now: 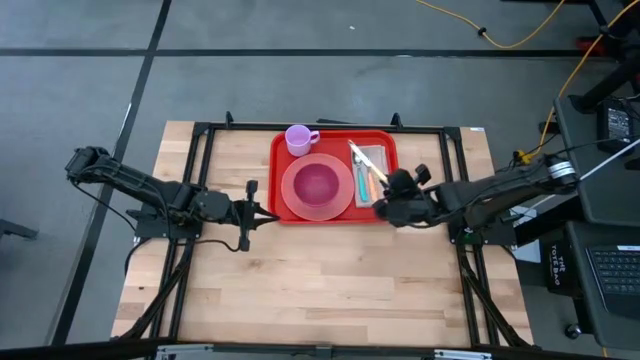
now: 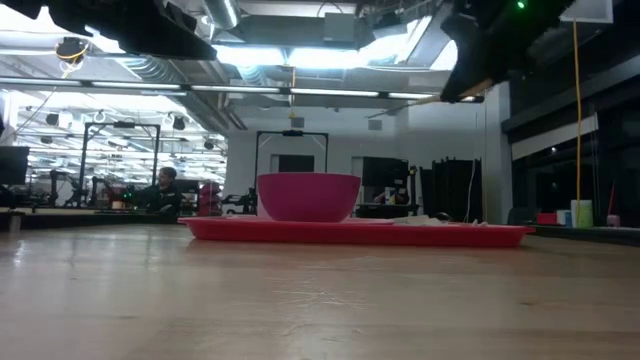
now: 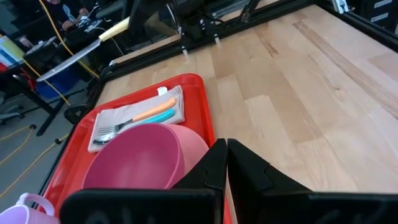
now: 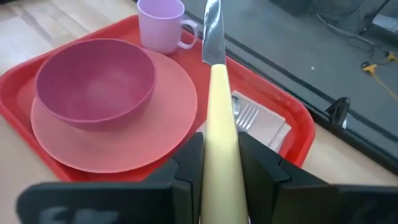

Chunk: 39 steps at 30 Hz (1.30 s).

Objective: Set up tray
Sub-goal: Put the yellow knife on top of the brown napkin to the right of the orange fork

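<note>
Nearly done: red tray mid-table, carrying pink plate with bowl, lilac mug, napkin with fork and spoon. Right gripper over tray's right edge, clenched on yellow-handled knife, not yet placed. Left gripper clamped together, empty, beside tray.

Glossy red plastic tray; matt pink plate and bowl; smooth lilac plastic mug; shiny metal knife blade, cream handle; beige cloth napkin; pale wood table.
</note>
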Motion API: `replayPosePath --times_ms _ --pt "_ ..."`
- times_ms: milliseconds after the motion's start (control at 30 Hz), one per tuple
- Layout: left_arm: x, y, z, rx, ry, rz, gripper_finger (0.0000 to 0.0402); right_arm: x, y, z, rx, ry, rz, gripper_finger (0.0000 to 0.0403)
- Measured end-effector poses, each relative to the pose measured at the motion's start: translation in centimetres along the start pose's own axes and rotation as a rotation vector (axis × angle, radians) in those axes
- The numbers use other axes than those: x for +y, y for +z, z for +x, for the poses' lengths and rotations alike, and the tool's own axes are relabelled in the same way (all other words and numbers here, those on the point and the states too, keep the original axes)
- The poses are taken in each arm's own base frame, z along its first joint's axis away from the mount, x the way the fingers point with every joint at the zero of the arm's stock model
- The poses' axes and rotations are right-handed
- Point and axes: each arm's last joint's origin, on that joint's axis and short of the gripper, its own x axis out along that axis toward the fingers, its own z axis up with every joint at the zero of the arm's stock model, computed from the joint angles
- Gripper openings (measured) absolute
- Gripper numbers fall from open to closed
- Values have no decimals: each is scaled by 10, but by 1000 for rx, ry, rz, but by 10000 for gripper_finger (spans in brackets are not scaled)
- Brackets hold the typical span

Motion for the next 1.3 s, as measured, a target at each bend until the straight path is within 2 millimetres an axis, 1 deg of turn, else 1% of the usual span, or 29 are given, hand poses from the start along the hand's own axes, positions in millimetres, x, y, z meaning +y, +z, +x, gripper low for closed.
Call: replayPosePath --times_ms 67,167,300,367,467,533,700,900,1100,1233,1300 --pt "0 0 0 0 0 0 6 -5 -10 3 -15 12 27 80" --pt "0 0 0 -1 0 0 4 -12 -31 11 -38 34 70 80" --pt "0 0 0 0 1 0 6 -21 -53 18 -101 104 185 80" --pt "0 0 0 0 1 0 8 -27 -62 20 -127 121 269 80" --pt "0 0 0 0 1 0 7 -37 -73 23 -169 82 404 80" --pt "0 0 0 -1 1 0 5 -39 -78 26 -185 50 445 80" --pt "0 0 0 -1 1 0 5 -40 -78 31 -201 16 476 80" --pt "0 0 0 -1 1 0 8 -44 -79 47 -170 -65 530 80" --pt "0 0 0 -1 1 0 4 -36 -73 63 -67 -112 496 80" --pt "0 0 0 -1 1 0 7 -32 -63 66 51 -181 493 80" --pt "0 0 0 -1 1 0 8 -30 -61 67 120 -218 497 80"
